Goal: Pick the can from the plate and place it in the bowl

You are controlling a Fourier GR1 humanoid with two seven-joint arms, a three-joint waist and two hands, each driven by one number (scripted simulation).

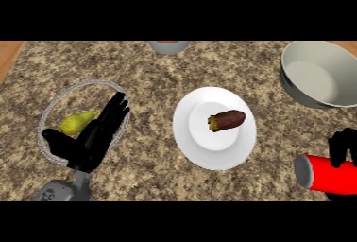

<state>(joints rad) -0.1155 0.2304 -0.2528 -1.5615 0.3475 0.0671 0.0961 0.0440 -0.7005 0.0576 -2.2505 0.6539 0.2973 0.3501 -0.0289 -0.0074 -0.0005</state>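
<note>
Can point(326, 176) is off the plate point(209, 151) now, with my right hand point(343, 149) curled round it. Bowl point(327, 94) waits just above. My left hand point(94, 139) rests open.

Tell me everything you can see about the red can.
The red can is a smooth, glossy red cylinder lying tilted on its side, its darker round end facing left. It sits at the view's lower right edge, off the white plate, below the grey bowl. The right hand curls round it from above, hiding part of it.
</note>
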